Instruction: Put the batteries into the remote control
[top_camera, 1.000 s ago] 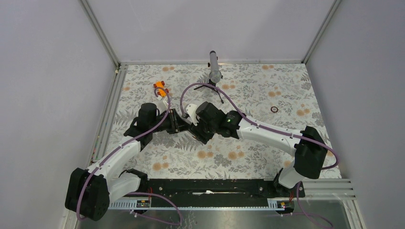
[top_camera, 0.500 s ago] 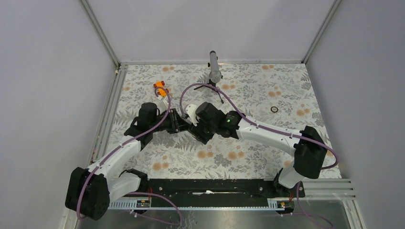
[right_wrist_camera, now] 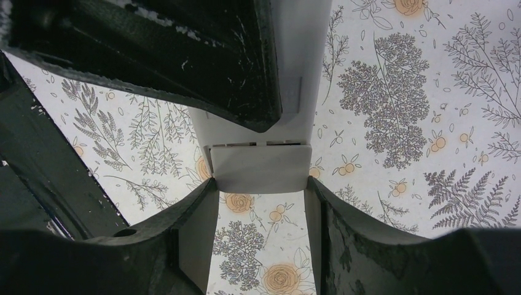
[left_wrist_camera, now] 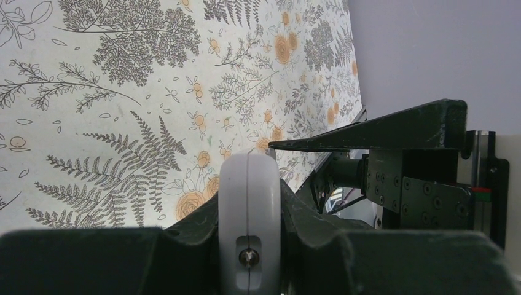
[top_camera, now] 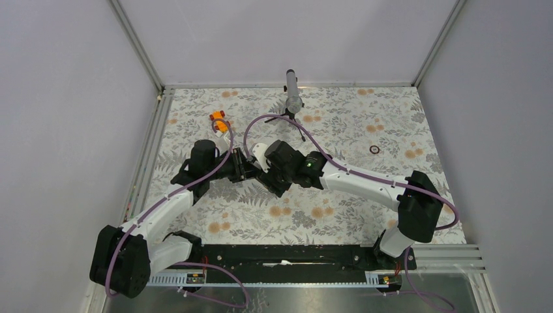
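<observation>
The left gripper [left_wrist_camera: 249, 206] clamps the remote control [left_wrist_camera: 248, 178] edge-on above the table [top_camera: 365, 215] while the right gripper [right_wrist_camera: 259, 187] pinches its end cover [right_wrist_camera: 259, 165], so the cover step is judged in hand, next requiring a straight slide along the body.

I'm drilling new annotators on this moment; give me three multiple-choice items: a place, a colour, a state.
1. Where does the orange toy piece lie?
A. by the right arm's base
B. far side, left of centre
C. between the grippers

2. What colour are the arm cables?
A. green
B. yellow
C. purple

3. How is the remote control held?
A. by both grippers
B. by neither
C. by one only

Answers:
1. B, the top view shows it there.
2. C, purple loops run along both arms.
3. A, the left gripper and right gripper each clamp it.
</observation>
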Controlling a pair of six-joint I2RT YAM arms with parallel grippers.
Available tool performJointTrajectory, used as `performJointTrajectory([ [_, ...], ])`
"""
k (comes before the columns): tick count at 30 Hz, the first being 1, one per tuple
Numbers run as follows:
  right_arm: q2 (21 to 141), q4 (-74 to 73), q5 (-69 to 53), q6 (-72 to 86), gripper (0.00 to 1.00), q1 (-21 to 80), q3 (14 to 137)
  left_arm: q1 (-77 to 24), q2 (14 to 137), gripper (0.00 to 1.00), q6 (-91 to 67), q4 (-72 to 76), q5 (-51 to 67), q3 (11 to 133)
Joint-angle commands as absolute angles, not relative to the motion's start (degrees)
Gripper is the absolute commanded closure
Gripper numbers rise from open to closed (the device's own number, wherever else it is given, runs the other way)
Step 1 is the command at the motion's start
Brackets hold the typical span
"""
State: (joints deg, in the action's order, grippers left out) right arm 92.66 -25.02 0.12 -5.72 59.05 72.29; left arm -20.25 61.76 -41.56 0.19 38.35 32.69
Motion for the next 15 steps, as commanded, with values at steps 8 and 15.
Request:
performJointTrajectory([
  [8, 91.24, -20.53, 1.23, -4.73, 0.50, 59.64, 73.77, -21.26, 61.70, 1.00, -43.07, 5.58, 41.19, 35.36],
  [15, 91.40, -20.57, 2.04, -3.32, 0.45, 59.59, 73.98, -21.27, 61.95, 1.00, -43.76, 5.62, 42.57, 35.43],
])
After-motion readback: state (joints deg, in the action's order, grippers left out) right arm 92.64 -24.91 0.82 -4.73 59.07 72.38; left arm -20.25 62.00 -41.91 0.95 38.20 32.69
